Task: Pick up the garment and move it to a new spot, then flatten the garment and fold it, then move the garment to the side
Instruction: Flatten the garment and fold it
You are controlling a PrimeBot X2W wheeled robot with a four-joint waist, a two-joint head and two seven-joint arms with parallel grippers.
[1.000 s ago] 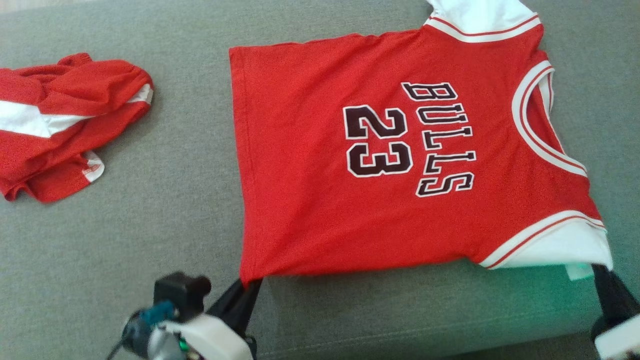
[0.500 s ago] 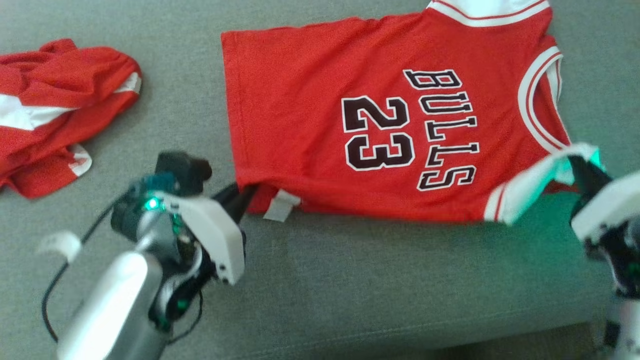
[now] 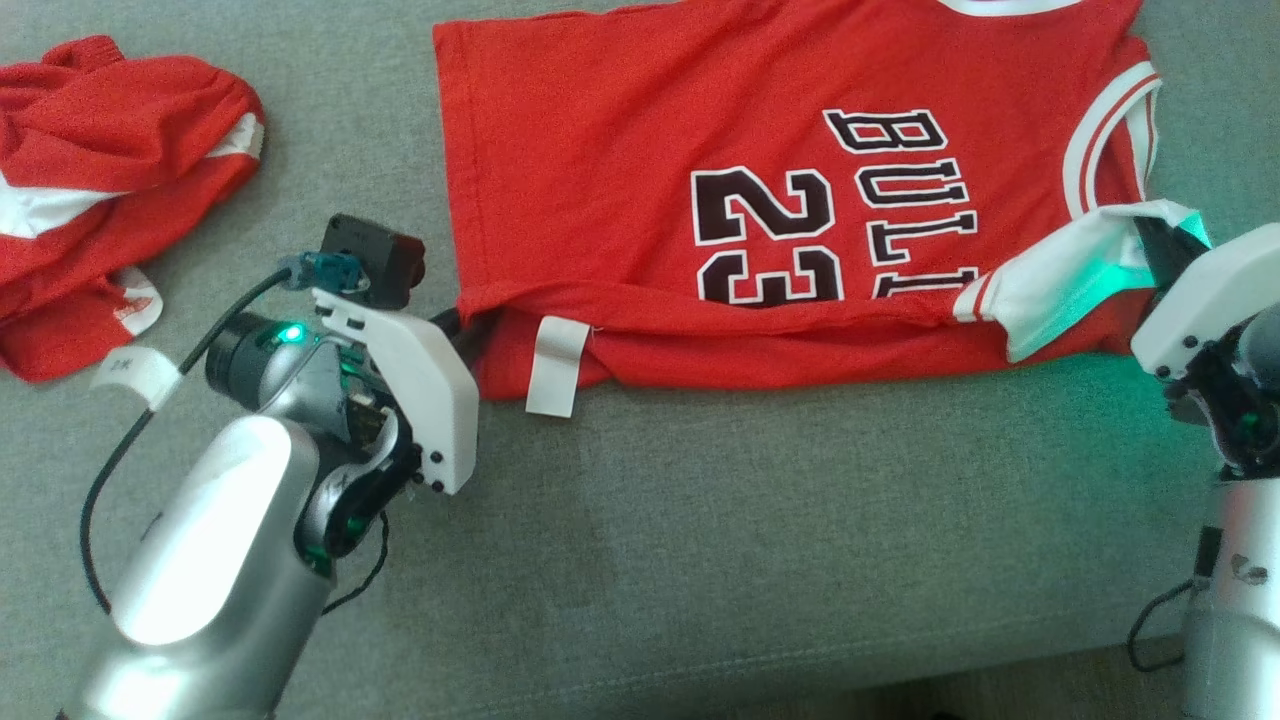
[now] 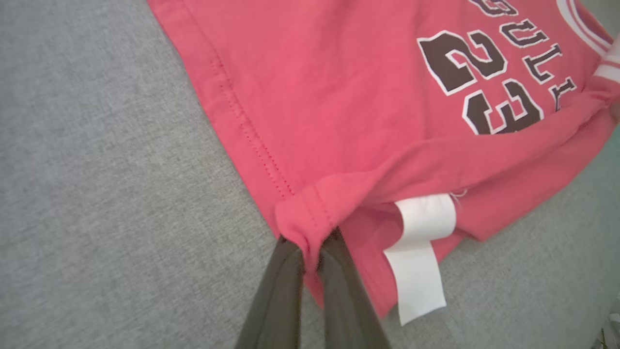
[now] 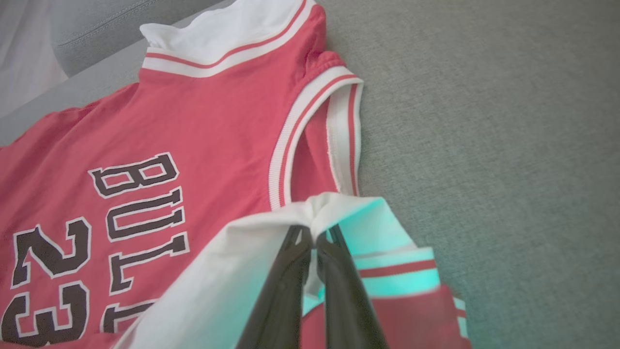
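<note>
The garment (image 3: 640, 140) is a red jersey with white trim, "BULLS" and "23" in black, lying on the grey cushion with its near edge lifted and folded over toward the far side. My left gripper (image 3: 462, 328) is shut on the red hem corner (image 4: 310, 220). A white care label (image 3: 555, 365) hangs from the turned-up underside. My right gripper (image 3: 1165, 245) is shut on the white sleeve (image 5: 315, 213), held above the collar (image 5: 310, 121) end.
A second red and white garment (image 3: 110, 170) lies crumpled at the far left of the grey cushion (image 3: 750, 540). The cushion's front edge runs along the bottom of the head view. Bare grey fabric lies between the jersey and that edge.
Both grippers have carried the jersey's near edge away from the cushion's front, folding it over the lower part of the print. The head camera has also shifted.
</note>
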